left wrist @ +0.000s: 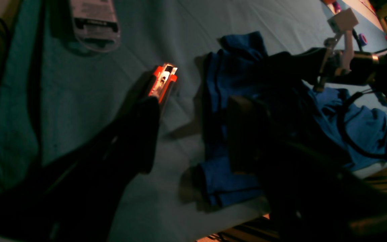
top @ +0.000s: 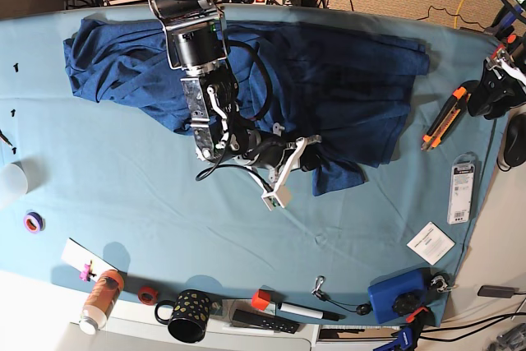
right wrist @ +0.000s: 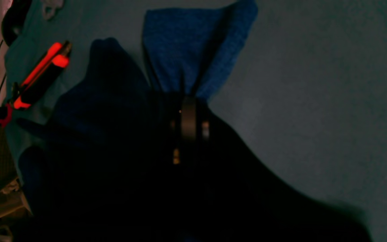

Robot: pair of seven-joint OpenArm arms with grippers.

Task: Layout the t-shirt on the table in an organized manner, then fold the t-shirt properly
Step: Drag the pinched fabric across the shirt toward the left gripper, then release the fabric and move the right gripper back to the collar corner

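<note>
Writing: none legible | right gripper (right wrist: pixel 188 101) pinching t-shirt (top: pixel 329 71) | table (top: pixel 164 203)

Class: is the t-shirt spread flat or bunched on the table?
Bunched: the t-shirt lies wrinkled, a sleeve pinched in the right hand.

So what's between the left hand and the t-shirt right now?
In the base view, an orange and black utility knife on the teal table cloth separates the left hand, open near the right edge, from the t-shirt.

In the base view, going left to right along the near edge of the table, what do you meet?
Purple tape ring → orange bottle → small red ring → black dotted mug → red cube → marker → blue box.
</note>
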